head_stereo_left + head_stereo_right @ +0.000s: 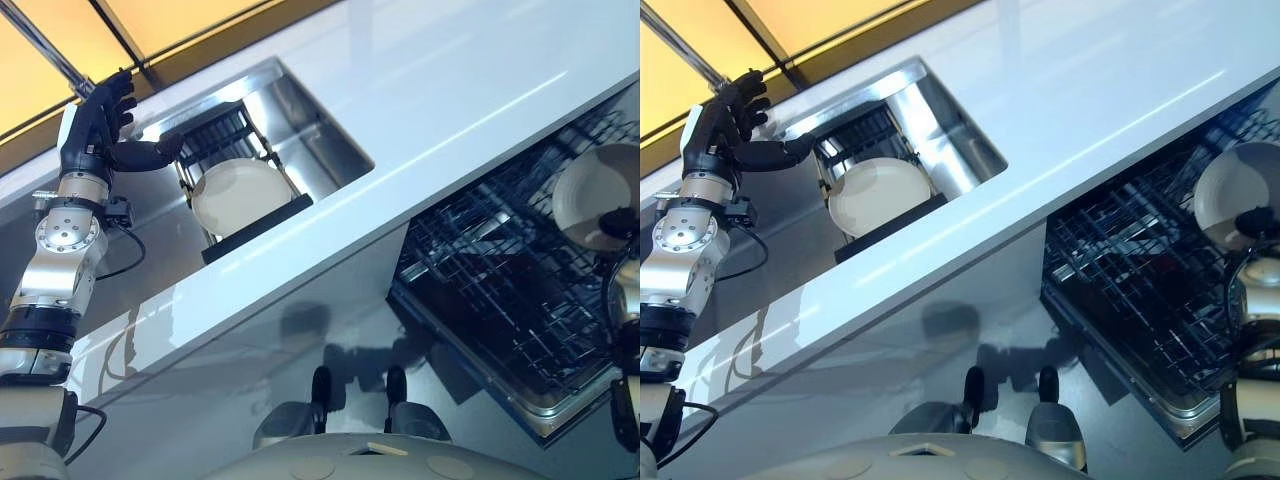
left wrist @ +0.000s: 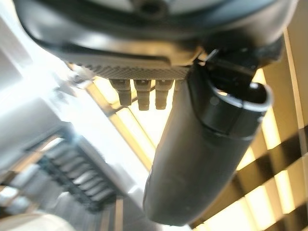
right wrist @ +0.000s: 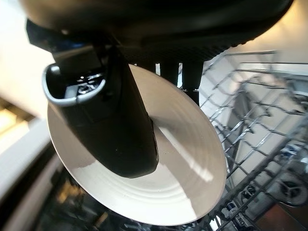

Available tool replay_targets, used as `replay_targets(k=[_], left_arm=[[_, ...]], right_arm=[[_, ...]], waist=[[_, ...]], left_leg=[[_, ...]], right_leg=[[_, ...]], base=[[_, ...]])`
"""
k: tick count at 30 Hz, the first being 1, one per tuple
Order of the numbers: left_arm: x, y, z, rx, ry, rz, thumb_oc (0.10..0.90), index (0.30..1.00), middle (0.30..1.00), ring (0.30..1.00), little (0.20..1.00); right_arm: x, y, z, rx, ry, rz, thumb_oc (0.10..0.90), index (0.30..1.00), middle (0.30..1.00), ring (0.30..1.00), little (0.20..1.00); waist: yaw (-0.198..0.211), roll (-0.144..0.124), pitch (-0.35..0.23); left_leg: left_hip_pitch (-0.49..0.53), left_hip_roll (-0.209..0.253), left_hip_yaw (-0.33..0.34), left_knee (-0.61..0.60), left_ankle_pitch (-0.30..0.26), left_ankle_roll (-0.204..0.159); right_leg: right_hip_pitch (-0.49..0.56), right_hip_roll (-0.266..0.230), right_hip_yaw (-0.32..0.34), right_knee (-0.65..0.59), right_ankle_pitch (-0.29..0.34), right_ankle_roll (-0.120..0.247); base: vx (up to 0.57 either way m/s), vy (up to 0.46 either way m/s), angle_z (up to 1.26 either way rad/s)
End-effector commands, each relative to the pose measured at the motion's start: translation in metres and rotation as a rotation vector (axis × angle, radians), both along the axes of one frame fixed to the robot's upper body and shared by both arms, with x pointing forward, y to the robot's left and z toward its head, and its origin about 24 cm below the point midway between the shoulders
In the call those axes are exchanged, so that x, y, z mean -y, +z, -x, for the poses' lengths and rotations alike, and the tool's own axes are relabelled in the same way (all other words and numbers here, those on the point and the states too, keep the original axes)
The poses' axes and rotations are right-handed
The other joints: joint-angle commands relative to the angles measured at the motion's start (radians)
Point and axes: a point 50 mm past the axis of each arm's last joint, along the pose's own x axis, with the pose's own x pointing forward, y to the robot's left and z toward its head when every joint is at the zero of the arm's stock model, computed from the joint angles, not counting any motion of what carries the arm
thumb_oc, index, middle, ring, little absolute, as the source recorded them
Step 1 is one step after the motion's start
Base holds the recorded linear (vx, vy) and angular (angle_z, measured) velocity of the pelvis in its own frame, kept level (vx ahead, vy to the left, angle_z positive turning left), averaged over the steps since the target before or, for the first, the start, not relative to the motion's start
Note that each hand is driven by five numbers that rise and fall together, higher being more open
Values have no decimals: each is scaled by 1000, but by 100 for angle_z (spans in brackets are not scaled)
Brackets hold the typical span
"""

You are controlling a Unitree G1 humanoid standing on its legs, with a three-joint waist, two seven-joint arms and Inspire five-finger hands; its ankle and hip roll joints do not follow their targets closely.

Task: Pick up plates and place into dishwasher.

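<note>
A white plate (image 1: 240, 195) leans in a black dish rack (image 1: 255, 228) inside the steel sink (image 1: 325, 140). My left hand (image 1: 95, 130) is raised beside the sink's far left end, open, its thumb (image 2: 202, 159) pointing toward the rack and touching nothing. A second white plate (image 3: 144, 187) hangs over the open dishwasher's wire rack (image 1: 500, 290) at the right. My right hand (image 3: 115, 125) is shut on it, with the thumb across its face and the fingers behind the rim. That held plate (image 1: 1240, 195) is tilted on edge above the rack's tines.
A white glossy counter (image 1: 450, 90) runs around the sink and over the dishwasher. The dishwasher's lower basket is pulled out toward me, with dark wire tines (image 3: 250, 110) close beside the held plate. A yellow wall with dark bars (image 1: 60, 40) lies behind the sink.
</note>
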Motion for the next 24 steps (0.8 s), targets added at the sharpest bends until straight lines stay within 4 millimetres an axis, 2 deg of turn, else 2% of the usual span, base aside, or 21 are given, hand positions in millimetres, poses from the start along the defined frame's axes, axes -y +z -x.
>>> replay_targets(k=[1, 5, 10, 16, 23, 24], left_arm=[[-8, 94, 8, 400, 20, -19, 800, 900, 900, 900, 900], [-8, 111, 13, 442, 11, -41, 800, 900, 900, 900, 900], [-1, 132, 15, 497, -7, -58, 800, 900, 900, 900, 900], [9, 148, 14, 537, -42, -59, 800, 900, 900, 900, 900], [14, 157, 13, 545, -73, -74, 800, 900, 900, 900, 900], [14, 158, 13, 544, -77, -75, 800, 900, 900, 900, 900]], right_arm=[[-1, 94, -13, -8, 60, 437, 100, 300, 300, 300, 200], [3, 85, -17, -192, 60, 434, 100, 300, 300, 300, 200], [6, 55, -20, -399, 15, 332, 100, 300, 300, 300, 200], [3, 33, -22, -444, 2, 243, 100, 300, 300, 300, 200], [12, 11, -10, -522, -47, 91, 100, 300, 300, 300, 200], [14, 6, -7, -544, -57, 60, 218, 401, 401, 401, 318]], waist=[[21, -83, -22], [33, -91, 17], [47, -107, 53], [60, -111, 76], [68, -121, 76], [69, -123, 74]], left_leg=[[-20, -62, -5, 41, -47, 16], [-54, -53, -5, 42, -36, 13], [-83, -47, -2, 45, -30, 12], [-103, -42, 0, 50, -27, 13], [-102, -46, 9, 51, -29, 17], [-99, -47, 11, 50, -29, 17]], right_leg=[[-13, -5, 12, 129, -107, -8], [-37, -3, -1, 138, -111, -11], [-51, 3, -3, 125, -100, -14], [-65, 3, -2, 132, -100, -18], [-64, 3, -5, 132, -99, -17], [-62, 3, -5, 132, -98, -17]], base=[[-100, -52, 18], [-104, -91, 13], [-71, -65, 5], [-61, -20, 5], [-18, 7, 3], [-10, 12, 7]])
